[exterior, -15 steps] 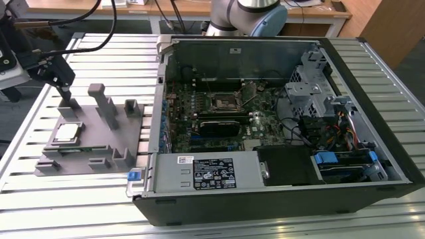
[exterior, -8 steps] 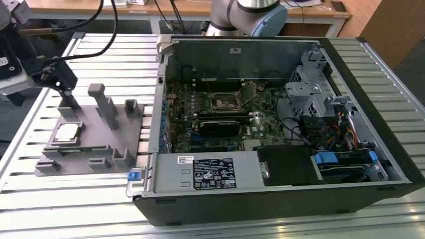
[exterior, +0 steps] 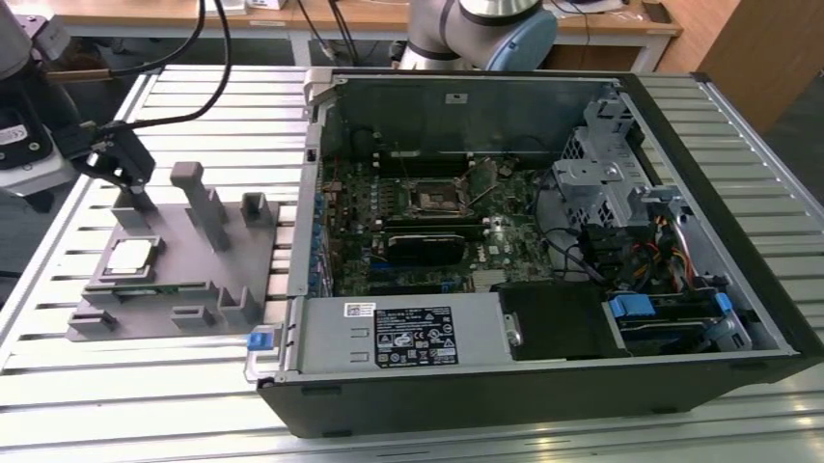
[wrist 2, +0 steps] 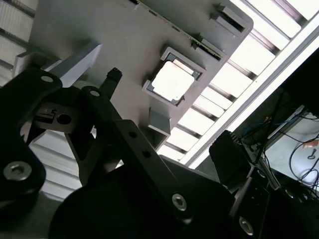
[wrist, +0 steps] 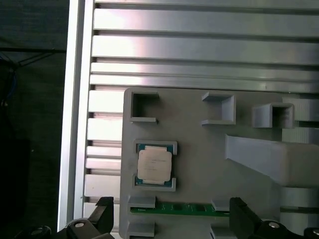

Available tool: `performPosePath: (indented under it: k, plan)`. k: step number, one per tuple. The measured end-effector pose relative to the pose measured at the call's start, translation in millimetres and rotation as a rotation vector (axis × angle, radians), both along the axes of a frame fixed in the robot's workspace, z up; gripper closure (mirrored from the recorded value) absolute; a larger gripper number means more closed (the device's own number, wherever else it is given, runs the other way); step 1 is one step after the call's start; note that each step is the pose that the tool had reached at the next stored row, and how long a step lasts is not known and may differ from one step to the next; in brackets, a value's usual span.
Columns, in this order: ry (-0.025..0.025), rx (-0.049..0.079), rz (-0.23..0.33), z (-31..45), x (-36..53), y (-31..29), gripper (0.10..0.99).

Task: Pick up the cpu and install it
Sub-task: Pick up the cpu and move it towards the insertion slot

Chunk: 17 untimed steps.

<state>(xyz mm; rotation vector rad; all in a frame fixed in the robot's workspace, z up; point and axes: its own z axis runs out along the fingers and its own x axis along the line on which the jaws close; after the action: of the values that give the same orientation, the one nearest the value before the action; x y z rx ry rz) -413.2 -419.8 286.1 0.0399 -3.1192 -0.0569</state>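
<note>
The cpu [exterior: 133,258] is a small square chip with a pale metal top, lying flat in a framed pocket of the grey plastic fixture [exterior: 245,265] at the exterior view's left. My gripper [exterior: 125,176] hangs above the fixture, a little beyond the chip and not touching it. Both wrist views show the cpu [wrist: 155,166] [wrist 2: 172,81] in its pocket, with my gripper [wrist: 169,215] open and nothing between its black fingertips [wrist: 103,208]. The black square socket [exterior: 435,198] sits on the motherboard inside the open computer case.
The open computer case [exterior: 721,318] fills the exterior view's right, with a black module [exterior: 425,246] near the socket. Grey upright posts [exterior: 196,198] rise from the fixture beside the gripper. A green memory stick [wrist: 174,209] lies in a fixture slot. A slatted aluminium table [exterior: 129,386] carries it all.
</note>
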Motion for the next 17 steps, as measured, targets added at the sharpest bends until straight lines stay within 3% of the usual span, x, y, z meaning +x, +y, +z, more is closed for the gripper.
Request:
performPosePath:
  k: [8, 17]
  plan:
    - [0.0000, 0.001, 0.011, -8.0, -0.1, 0.0, 0.098]
    - [0.0000, 0.001, 0.017, -24.3, -0.5, -0.1, 0.098]
